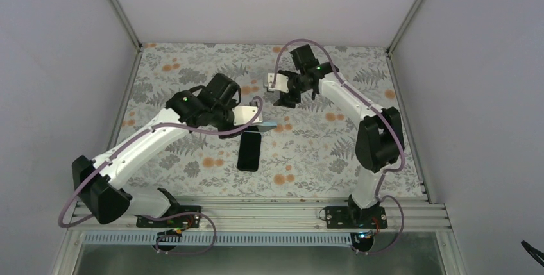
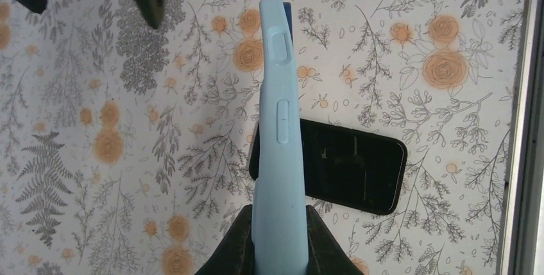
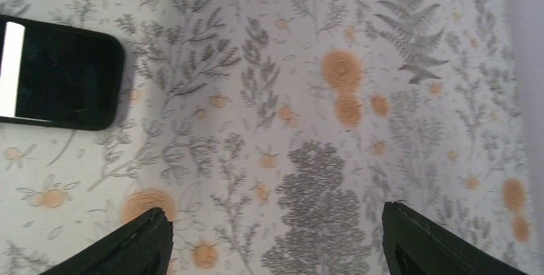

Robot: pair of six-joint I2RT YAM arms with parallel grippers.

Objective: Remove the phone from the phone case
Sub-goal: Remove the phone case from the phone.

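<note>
My left gripper [image 1: 229, 116] [image 2: 280, 227] is shut on the pale blue phone case [image 1: 249, 116] [image 2: 280, 121], which it holds lifted above the table. In the left wrist view the case stands edge-on, side buttons showing. The black phone [image 1: 249, 150] [image 2: 357, 167] [image 3: 61, 75] lies flat and screen up on the floral cloth below the case, out of it and untouched. My right gripper [image 1: 286, 97] [image 3: 276, 233] hovers open over bare cloth behind the phone, nothing between its fingers [image 3: 138, 243].
A floral cloth [image 1: 321, 140] covers the table. Grey walls enclose it at the left, back and right, with metal posts in the back corners. An aluminium rail [image 1: 269, 211] [image 2: 523, 127] runs along the near edge by the arm bases.
</note>
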